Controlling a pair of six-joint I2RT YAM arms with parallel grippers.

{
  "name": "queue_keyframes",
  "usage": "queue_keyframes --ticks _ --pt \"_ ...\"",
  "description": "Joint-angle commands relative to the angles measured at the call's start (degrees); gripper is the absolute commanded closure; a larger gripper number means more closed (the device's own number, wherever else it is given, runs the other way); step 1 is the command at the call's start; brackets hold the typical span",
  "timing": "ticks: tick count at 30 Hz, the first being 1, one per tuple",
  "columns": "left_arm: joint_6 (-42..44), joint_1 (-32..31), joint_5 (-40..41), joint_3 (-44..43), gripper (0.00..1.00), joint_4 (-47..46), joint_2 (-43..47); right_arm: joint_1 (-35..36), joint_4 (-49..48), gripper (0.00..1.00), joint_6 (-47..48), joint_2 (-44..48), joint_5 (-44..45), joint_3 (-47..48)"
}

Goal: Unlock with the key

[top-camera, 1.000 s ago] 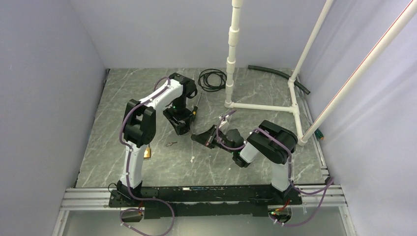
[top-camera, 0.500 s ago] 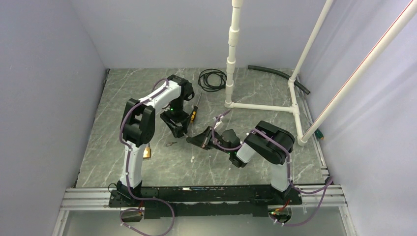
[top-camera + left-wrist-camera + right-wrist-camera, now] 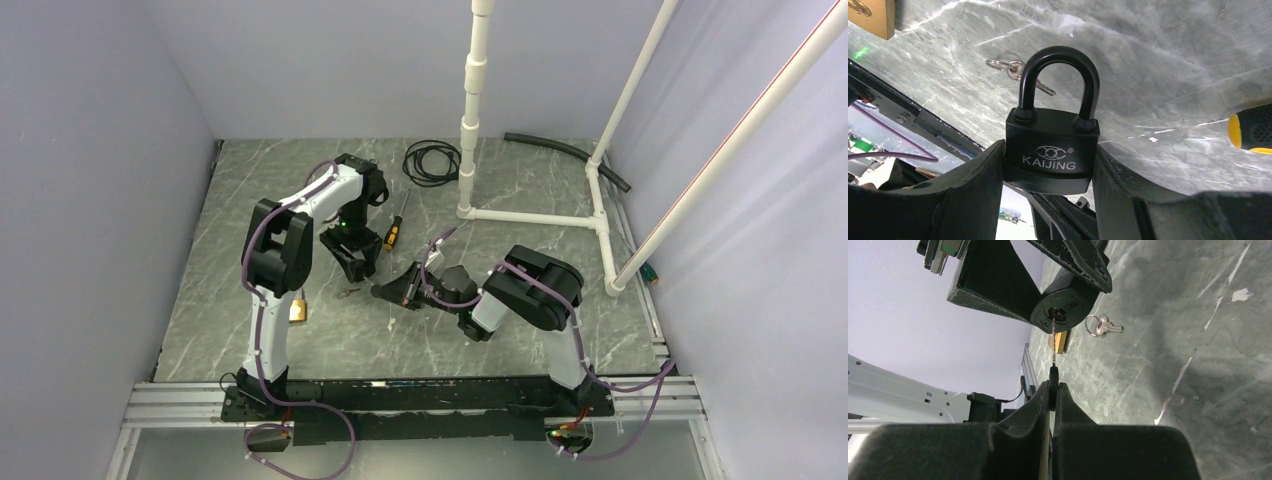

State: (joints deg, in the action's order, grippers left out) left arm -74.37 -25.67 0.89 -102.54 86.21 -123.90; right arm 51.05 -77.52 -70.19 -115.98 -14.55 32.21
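Note:
My left gripper [image 3: 1048, 170] is shut on a black KAIJING padlock [image 3: 1052, 150], its shackle closed and pointing away from the wrist. In the top view the left gripper [image 3: 352, 258] holds it just above the table. My right gripper [image 3: 1052, 386] is shut on a key [image 3: 1053, 350] with a black head; the blade's tip sits in the keyhole on the padlock's underside [image 3: 1060, 307]. In the top view the right gripper [image 3: 392, 290] is just right of the left one.
A spare key on a ring [image 3: 1015, 72] lies on the marble table [image 3: 300, 340], also in the right wrist view [image 3: 1100, 326]. A brass padlock [image 3: 298, 311] lies near the left arm. A yellow-black screwdriver [image 3: 394, 228], a cable coil [image 3: 430, 160] and a white pipe frame [image 3: 540, 215] stand behind.
Both grippers have moved left and toward the near edge together, the right gripper closing in on the left one's padlock with the key.

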Motion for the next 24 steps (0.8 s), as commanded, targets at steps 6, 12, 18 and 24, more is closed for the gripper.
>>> queue_keyframes --ticks 6,12,18,24 --pt "0.17 -0.38 0.77 -1.52 1.0 10.12 4.86 0.28 0.55 1.0 0.46 0.56 0.27 2.45" --pt "0.07 -0.95 2.62 -1.62 1.0 9.63 7.2 0.22 2.45 1.0 -0.12 -0.03 0.92 3.3" --pt "0.39 -1.95 3.58 -0.73 1.0 8.23 8.46 -0.21 3.08 1.0 -1.45 -0.17 1.27 3.59" --pt "0.48 -3.12 4.64 0.32 1.0 7.22 8.8 -1.5 3.96 1.0 -1.79 1.11 1.84 2.93"
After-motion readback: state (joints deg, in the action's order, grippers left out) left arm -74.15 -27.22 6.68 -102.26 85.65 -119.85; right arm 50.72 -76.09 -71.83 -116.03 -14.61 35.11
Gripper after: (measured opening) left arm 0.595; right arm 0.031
